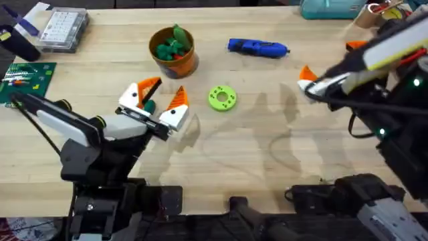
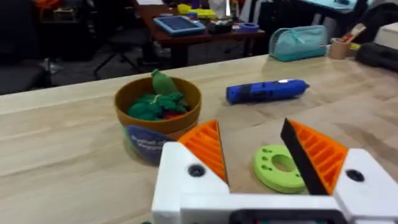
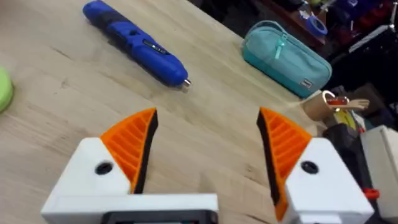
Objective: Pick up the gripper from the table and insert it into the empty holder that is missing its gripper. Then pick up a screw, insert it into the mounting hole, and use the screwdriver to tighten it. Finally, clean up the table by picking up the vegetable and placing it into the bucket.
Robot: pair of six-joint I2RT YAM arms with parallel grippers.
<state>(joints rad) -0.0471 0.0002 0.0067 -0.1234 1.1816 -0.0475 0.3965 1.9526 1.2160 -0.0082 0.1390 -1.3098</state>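
My left gripper (image 1: 168, 86) (image 2: 250, 127) hangs open, low over the table (image 1: 267, 154), its fingers empty. Just ahead of it stands the orange bucket (image 1: 174, 52) (image 2: 158, 112), holding leafy green toys. A small dark green piece, seemingly the vegetable (image 1: 148, 106), shows beside and partly under the left finger. The blue screwdriver (image 1: 257, 47) (image 2: 267, 91) (image 3: 134, 40) lies flat at the back middle. My right gripper (image 1: 328, 60) (image 3: 208, 115) is open and empty, to the right of the screwdriver. The loose gripper, the holder and the screw are out of view.
A lime-green ring (image 1: 222, 98) (image 2: 280, 167) lies right of the left gripper. A clear parts box (image 1: 63, 28) and a green board (image 1: 27, 79) sit at the back left. A teal pouch (image 1: 331, 8) (image 3: 286, 56) lies at the back right edge.
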